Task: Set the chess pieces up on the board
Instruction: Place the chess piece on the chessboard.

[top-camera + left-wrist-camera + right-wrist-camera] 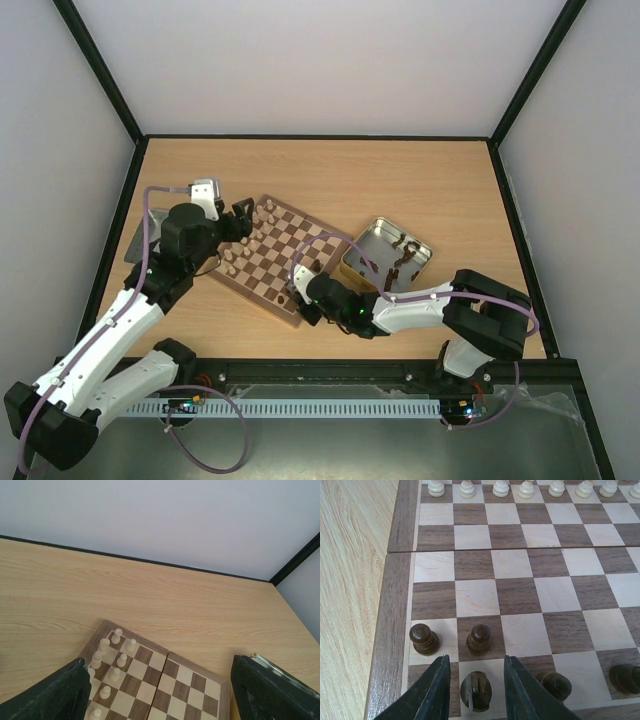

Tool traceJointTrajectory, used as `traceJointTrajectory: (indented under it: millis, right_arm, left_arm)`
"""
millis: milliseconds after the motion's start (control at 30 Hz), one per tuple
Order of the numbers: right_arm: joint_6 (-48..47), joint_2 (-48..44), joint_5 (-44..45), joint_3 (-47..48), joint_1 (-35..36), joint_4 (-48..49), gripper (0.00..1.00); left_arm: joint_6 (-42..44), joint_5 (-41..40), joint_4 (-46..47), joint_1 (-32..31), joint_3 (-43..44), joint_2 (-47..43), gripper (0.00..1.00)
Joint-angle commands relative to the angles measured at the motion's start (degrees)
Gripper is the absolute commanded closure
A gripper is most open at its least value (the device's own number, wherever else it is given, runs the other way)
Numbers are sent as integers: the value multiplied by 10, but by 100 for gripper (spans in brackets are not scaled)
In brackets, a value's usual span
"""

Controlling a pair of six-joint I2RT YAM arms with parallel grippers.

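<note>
The right gripper (476, 667) is low over the near edge of the board (272, 258). Its fingers are apart, one on either side of a dark piece (476, 691) standing on a pale square, with a sliver of gap on each side. The main risk is crowding. Two dark pawns (479, 639) stand just ahead of the fingertips, and another dark figure (555, 685) is just beside the right finger. Any sideways drift or twist while lifting or closing would likely tip the straddled piece or knock a neighbour off its square. These figures are small, light and narrow-based, so I judge a slight brush would be enough.

The left gripper (159, 666) hangs wide open and empty above the far side of the board, over the cream pieces (116, 636).

The surface (420, 180) is pale wood grain, edged in black and enclosed by plain white walls (320, 60). A shiny tin (372, 235) holding more dark figures lies just beside the board.
</note>
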Motion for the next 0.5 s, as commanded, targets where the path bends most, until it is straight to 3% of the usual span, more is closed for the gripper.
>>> traceJointTrajectory:
  millis: [0,200,467]
  right_arm:
    - [0,-5,15,-1,5,12,70]
    - [2,-21,14,-5,5,9,69]
    - [43,-153,40,12,6,-31,67]
  left_arm:
    - [6,3,11,5,-8,1,22]
    - [6,16,16,5,-12,1,22]
    - [-6,22,7,6,-5,-12,22]
